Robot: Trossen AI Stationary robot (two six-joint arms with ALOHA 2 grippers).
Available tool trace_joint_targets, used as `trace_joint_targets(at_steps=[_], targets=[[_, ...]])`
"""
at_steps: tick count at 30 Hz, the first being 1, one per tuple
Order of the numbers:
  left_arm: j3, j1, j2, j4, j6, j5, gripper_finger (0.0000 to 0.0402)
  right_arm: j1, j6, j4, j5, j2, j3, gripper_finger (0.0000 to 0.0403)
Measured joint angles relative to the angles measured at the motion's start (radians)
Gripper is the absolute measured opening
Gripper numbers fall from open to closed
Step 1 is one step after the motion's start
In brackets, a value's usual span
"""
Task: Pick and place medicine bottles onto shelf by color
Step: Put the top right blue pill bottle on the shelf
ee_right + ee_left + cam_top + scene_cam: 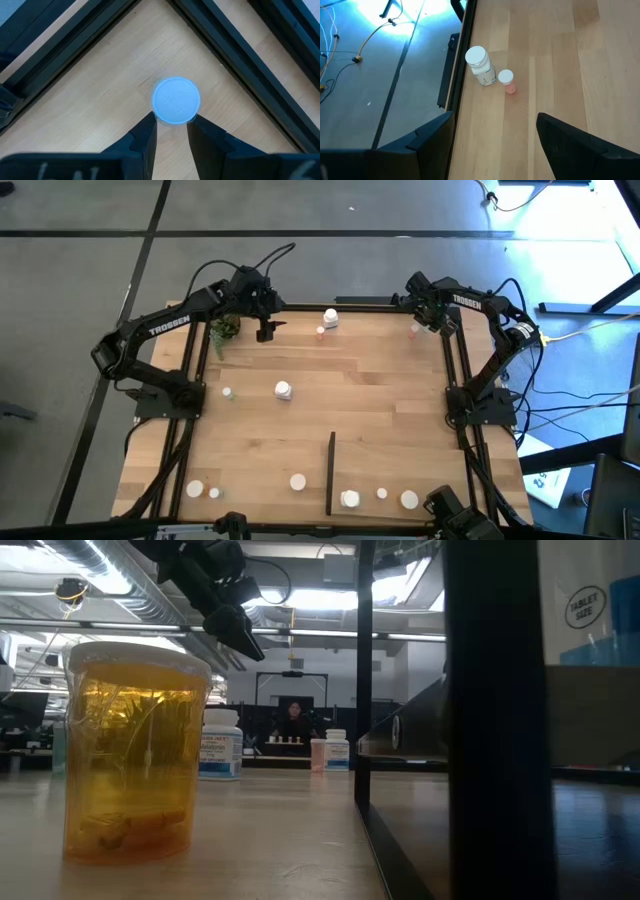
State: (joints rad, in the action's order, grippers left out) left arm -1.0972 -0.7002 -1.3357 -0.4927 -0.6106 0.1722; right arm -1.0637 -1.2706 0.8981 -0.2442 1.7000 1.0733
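R gripper [170,131] sits at the far R corner of the table [380,395], fingers [145,137] either side of a small white-capped bottle [175,100]; they're right at the cap's edge, can't tell if actually clamped on it or just short; same bottle shows pinkish in the high view [414,330], just under the gripper.

L gripper [265,332] hovers over the far edge near the L corner, jaws spread wide, holding nothing; plant [224,329] just beside it. Ahead of it in the L wrist view: a larger white bottle [480,65] by the table edge w/ a small pink bottle [506,81] right next to it, close, can't tell if touching.

Other bottles: one white near mid-table [284,390]; a small pale one [228,393] toward the L side; two at the near L corner [195,489]; one [298,481] just L of the black strip [330,472].

Shelf [400,465] takes the near R part of the table, strip along its L edge; three bottles on it near the front edge: one [349,499] by the strip, a small one [382,493], a wider one [409,499].

Low view: amber bottle [135,752] close up; white bottles farther back; a person in the room behind.
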Motion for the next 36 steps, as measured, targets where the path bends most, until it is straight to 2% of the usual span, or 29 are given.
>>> trace_joint_targets(at_steps=[19,27,36], targets=[[0.0,0.0,0.0,0.0,0.0,0.0,0.0277,0.0,0.071,-0.017,0.007,0.0,0.0,0.0109],[0.0,0.0,0.0,0.0,0.0,0.0,0.0277,0.01,0.047,0.02,0.009,0.0,0.0,0.011],[0.0,0.0,0.0,0.0,0.0,0.0,0.0277,0.014,0.044,0.024,0.01,-0.001,0.0,0.0167]])
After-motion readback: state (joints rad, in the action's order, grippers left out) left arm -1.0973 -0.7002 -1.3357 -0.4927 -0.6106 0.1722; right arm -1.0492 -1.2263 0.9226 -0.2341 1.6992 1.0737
